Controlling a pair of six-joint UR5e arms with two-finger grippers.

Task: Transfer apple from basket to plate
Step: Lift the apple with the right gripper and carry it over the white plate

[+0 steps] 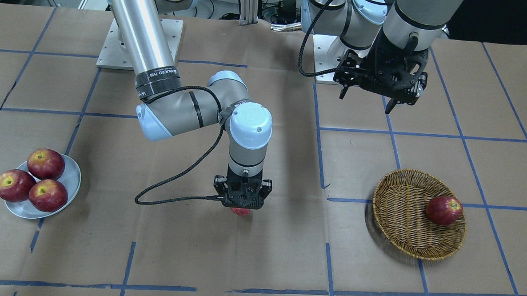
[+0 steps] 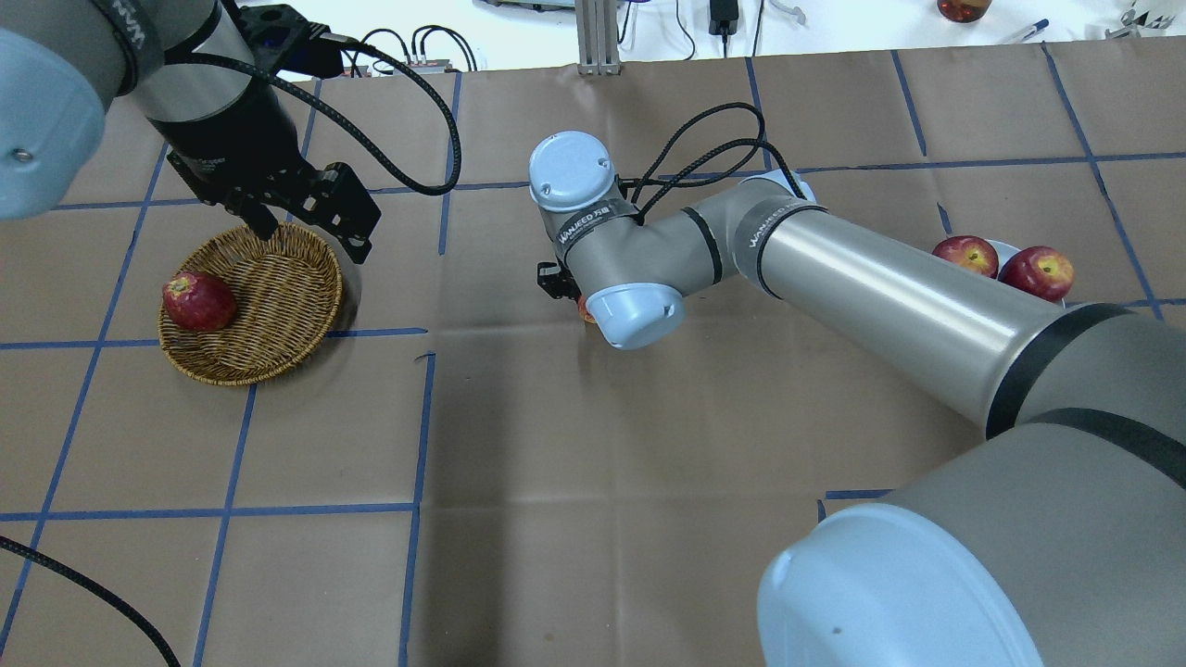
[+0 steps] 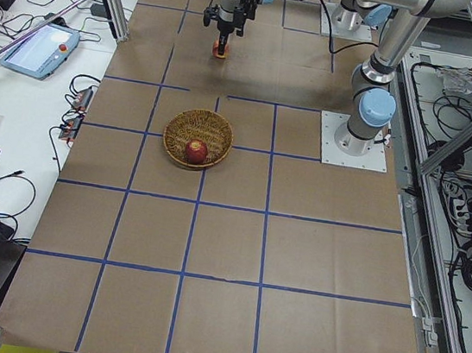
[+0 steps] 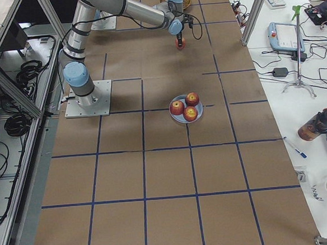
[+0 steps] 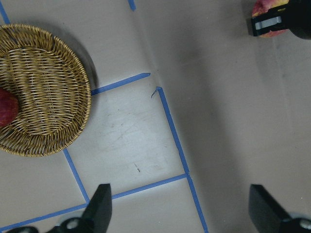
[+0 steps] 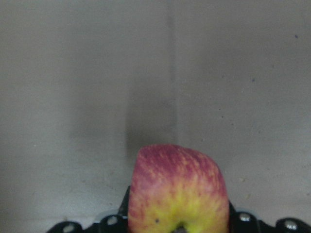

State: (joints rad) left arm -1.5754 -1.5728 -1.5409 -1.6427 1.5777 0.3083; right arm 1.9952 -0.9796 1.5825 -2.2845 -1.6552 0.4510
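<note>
My right gripper (image 1: 242, 206) is shut on the apple (image 6: 177, 189), light red with a yellow blush, and holds it just above the table's middle. The apple shows as a sliver under the gripper (image 1: 241, 211) and in the left wrist view (image 5: 268, 14). The wicker basket (image 1: 403, 216) holds one dark-red apple (image 1: 444, 210) at its rim. The pale blue-grey plate (image 1: 74, 180) on my right holds three red apples. My left gripper (image 1: 366, 101) hangs open and empty, raised beside the basket (image 2: 278, 306).
Brown paper with blue tape lines covers the table. The right arm's long silver link (image 2: 889, 296) stretches over the table towards its middle. Both arm bases stand at the robot's edge.
</note>
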